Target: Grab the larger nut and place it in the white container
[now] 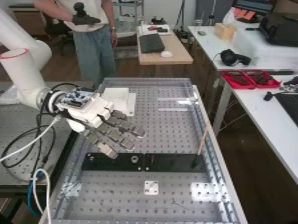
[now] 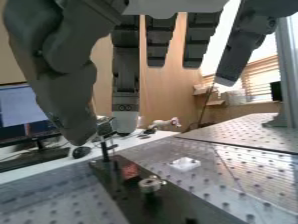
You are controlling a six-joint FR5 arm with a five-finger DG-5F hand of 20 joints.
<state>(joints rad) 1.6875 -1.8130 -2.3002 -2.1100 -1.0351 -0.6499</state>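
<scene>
Silvery, a round metal part stands on the flat black bar in the wrist view, though I cannot tell whether it is the larger nut. In the high view the bearing stands on the bar, and finger ends overlap the stretch beside it, so the larger nut's exact place is hidden from me. The hand is above the bench, its fingers straight and spread, with the thumb well apart from them in the wrist view. Behind the hand, near the arm's side of the perforated bench top, sits a white container, partly covered by the hand. A slim stick rises at a slant from the bar's far right end in the high view. Just beside the bar, on the bench, lies a small white plate with holes. The white arm comes in from the upper left. On the side table are red trays, and farther back a keyboard rests on a wooden desk.
</scene>
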